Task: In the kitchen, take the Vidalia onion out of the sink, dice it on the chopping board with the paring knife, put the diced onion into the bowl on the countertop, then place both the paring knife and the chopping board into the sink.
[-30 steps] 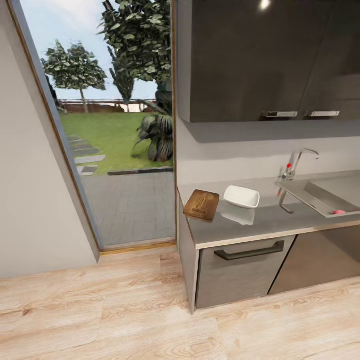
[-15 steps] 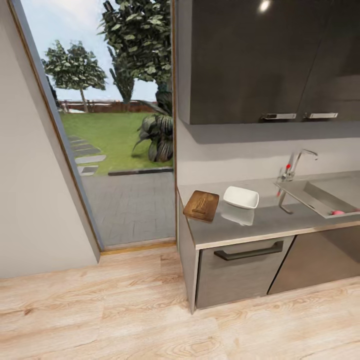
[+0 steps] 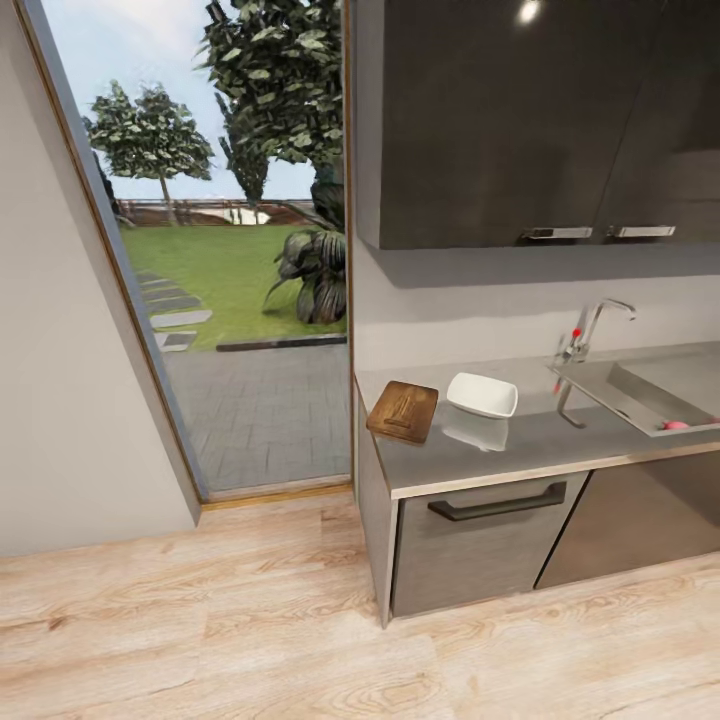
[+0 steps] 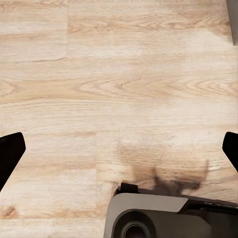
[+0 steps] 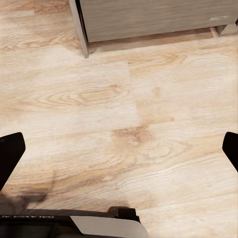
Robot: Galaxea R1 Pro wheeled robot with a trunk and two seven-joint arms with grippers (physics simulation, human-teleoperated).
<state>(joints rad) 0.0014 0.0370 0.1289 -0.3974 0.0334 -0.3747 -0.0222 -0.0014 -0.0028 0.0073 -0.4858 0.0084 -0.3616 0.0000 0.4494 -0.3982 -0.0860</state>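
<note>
The dark brown chopping board (image 3: 403, 411) lies at the countertop's left end, in the head view. Just right of it stands the white square bowl (image 3: 482, 394). Farther right is the grey sink (image 3: 620, 385) with its chrome tap (image 3: 592, 335). The pinkish Vidalia onion (image 3: 677, 425) rests in the basin near the picture's right edge. From this distance I cannot make out the paring knife. My left gripper (image 4: 119, 153) hangs open over the wooden floor, with nothing between its fingers. My right gripper (image 5: 119, 153) is open over the floor too, near the cabinet's foot.
A tall glass door (image 3: 230, 300) to the garden stands left of the counter. Dark wall cabinets (image 3: 530, 120) hang above the worktop. A grey drawer front with a dark handle (image 3: 498, 503) sits below it. Light wood floor (image 3: 200, 620) stretches between me and the counter.
The head view has crept very slightly, so the counter sits a few pixels further left. Nothing on the counter has moved.
</note>
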